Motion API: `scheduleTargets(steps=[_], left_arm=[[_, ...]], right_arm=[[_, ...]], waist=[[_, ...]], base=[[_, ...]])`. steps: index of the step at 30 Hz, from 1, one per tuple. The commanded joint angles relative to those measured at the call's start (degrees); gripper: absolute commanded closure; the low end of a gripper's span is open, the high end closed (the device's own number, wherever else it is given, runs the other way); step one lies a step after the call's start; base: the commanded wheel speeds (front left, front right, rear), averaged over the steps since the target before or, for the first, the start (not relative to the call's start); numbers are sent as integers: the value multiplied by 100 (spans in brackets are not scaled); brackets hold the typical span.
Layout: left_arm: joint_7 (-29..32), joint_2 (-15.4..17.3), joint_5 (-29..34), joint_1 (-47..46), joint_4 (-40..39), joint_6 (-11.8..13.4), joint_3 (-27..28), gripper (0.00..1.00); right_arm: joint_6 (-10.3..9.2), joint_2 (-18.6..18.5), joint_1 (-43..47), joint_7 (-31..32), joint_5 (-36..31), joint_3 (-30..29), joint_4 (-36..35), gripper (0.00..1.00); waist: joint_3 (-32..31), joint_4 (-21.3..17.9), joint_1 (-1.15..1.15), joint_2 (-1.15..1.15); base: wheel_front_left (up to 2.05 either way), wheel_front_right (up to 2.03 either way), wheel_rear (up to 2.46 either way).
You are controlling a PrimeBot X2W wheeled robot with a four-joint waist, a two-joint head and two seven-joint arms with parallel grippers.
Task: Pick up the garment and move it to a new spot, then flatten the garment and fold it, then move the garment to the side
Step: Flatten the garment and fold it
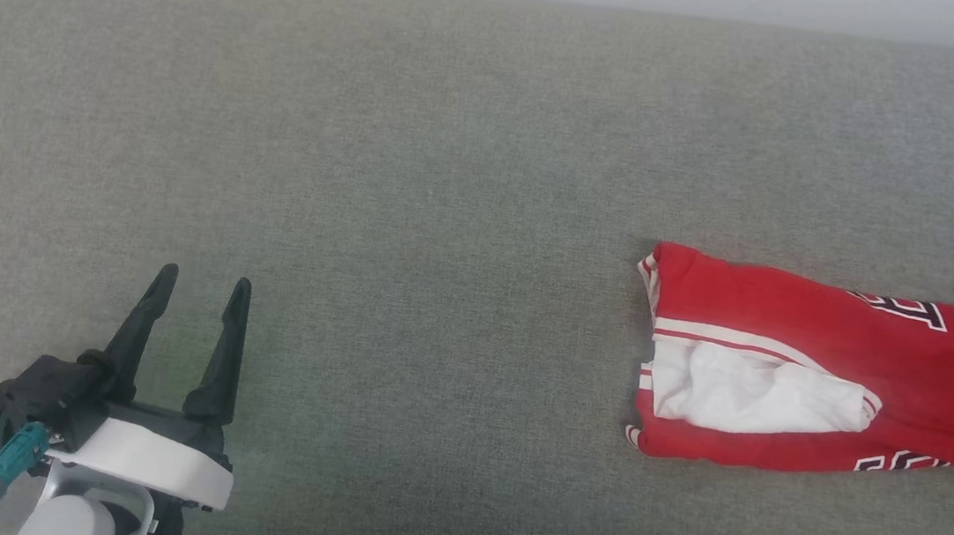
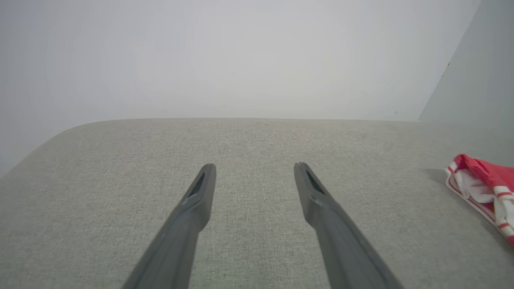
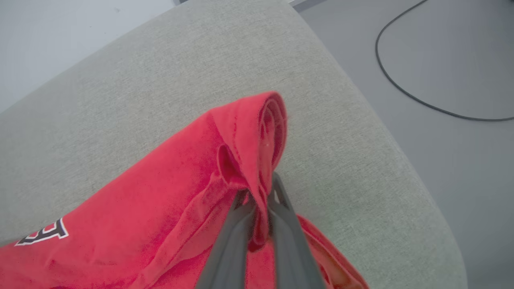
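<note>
The garment (image 1: 829, 375) lay on the right part of the grey cushion (image 1: 452, 167), running off the head view's right edge, its leg opening and white lining (image 1: 748, 389) facing the bare middle. In the right wrist view the right gripper (image 3: 259, 192) had its two fingers pinched together on a raised fold of the red fabric, which tented up over the tips. This was close to the cushion's rounded end, with the floor (image 3: 461, 60) and a dark cable (image 3: 401, 88) beyond. The left gripper (image 1: 206, 276) hung at the lower left over bare cushion, its fingers spread apart and empty, well apart from the garment. The step in hand looked like the folding: the grab seemed made and the lift only just begun, since most of the cloth rested flat. The next move likely called for laying the pinched end over onto the rest of the garment and letting go. The soft fabric, held at one point, would probably hang bunched and trail, so it would need enough height to clear the cloth beneath and a path kept away from the edge.
</note>
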Motion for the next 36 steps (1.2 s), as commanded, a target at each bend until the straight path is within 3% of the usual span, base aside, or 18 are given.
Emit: scheduleTargets(steps=[1, 7, 12, 19, 26, 36], left_arm=[[-24, -2, 39, -6, -38, -9, 19, 0], [-24, -85, 9, 88, -23, -9, 43, 0], [-24, -156, 23, 155, 2, -9, 50, 0], [-24, -236, -64, 147, -24, -9, 47, 0], [-24, -324, -94, 99, -18, -9, 3, 0], [-24, -368, -176, -93, -1, -9, -200, 0]], right_arm=[[2, 91, 48, 35, 114, 111, -157, 100], [2, 295, 407, 246, 508, 674, -976, 100], [1, 322, 778, 318, 802, 1551, -2203, 100], [2, 554, 521, 597, 995, 2928, -3450, 100], [2, 950, 20, 726, 867, 3985, -3439, 100], [2, 1036, -416, 456, 752, 4670, -2619, 100]], waist=[[-44, -34, 0, 0], [-158, -48, 0, 0], [-233, -9, 0, 0], [-301, 109, 0, 0], [-259, 315, 0, 0], [-96, 536, 0, 0]], base=[[0, 0, 0], [0, 0, 0], [0, 0, 0], [0, 0, 0], [0, 0, 0], [0, 0, 0]])
